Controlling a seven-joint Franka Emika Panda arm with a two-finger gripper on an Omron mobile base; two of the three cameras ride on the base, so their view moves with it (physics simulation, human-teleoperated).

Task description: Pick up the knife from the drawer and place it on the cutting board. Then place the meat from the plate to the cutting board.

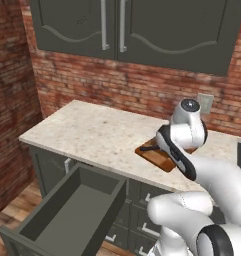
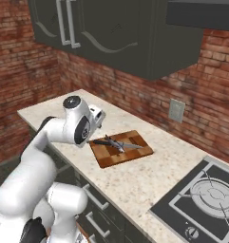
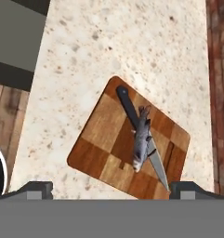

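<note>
Hand view is looking down on the cutting board [image 3: 114, 139], lying skewed on the pale speckled counter [image 3: 118, 42]. The knife [image 3: 132, 116] is lying across the board, black handle pointing to about 11 o'clock, silver blade running to about 5 o'clock, its tip reaching the board's edge. The meat [image 3: 141, 139], a small grey fish, is resting on top of the blade, head toward 6 o'clock. The gripper [image 3: 111, 188] is hovering above the board with its two dark finger tips standing wide apart at the bottom corners, gripping nothing.

Right base view is showing the board [image 2: 119, 149] near the counter's front edge, knife and fish lying together on it. A stovetop [image 2: 201, 199] is sitting at about 4 o'clock from the board. A wall outlet [image 2: 176, 110] is showing on the brick wall at about 1 o'clock.

Left base view is showing the drawer [image 1: 67, 215] standing pulled out below the counter, at about 7 o'clock from the board [image 1: 154, 152], its inside bare. The arm is partly covering the board here.
</note>
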